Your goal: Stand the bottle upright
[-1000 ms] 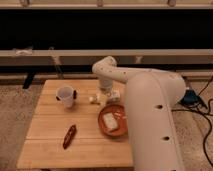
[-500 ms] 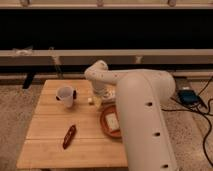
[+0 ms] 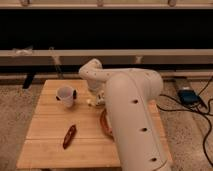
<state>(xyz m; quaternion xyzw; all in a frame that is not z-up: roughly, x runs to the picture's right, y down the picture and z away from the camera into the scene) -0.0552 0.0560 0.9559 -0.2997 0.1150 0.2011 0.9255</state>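
The gripper (image 3: 97, 98) hangs low over the middle of the surface (image 3: 50, 150), jaws spread wide — the bottle (image 3: 90, 103) sits just beside it, right of the cup (image 3: 65, 95).

place: indoor robot test space, lab-like
floor: hard speckled floor (image 3: 15, 107), industrial look
furniture: one small wooden slat table (image 3: 50, 147) standing alone in the middle
back wall: wide dark panel (image 3: 106, 30) with a pale horizontal rail (image 3: 45, 54) running across it
wiring: loose black cables (image 3: 202, 111) lying on the floor at right, by a small blue-grey box (image 3: 187, 96)
machine: large white robot arm (image 3: 132, 115) leaning over the table, filling the right half
gripper: gripper (image 3: 96, 100) low over the table's rear middle, just right of a white cup (image 3: 65, 95), fingers apart
props: a few small test items on the table
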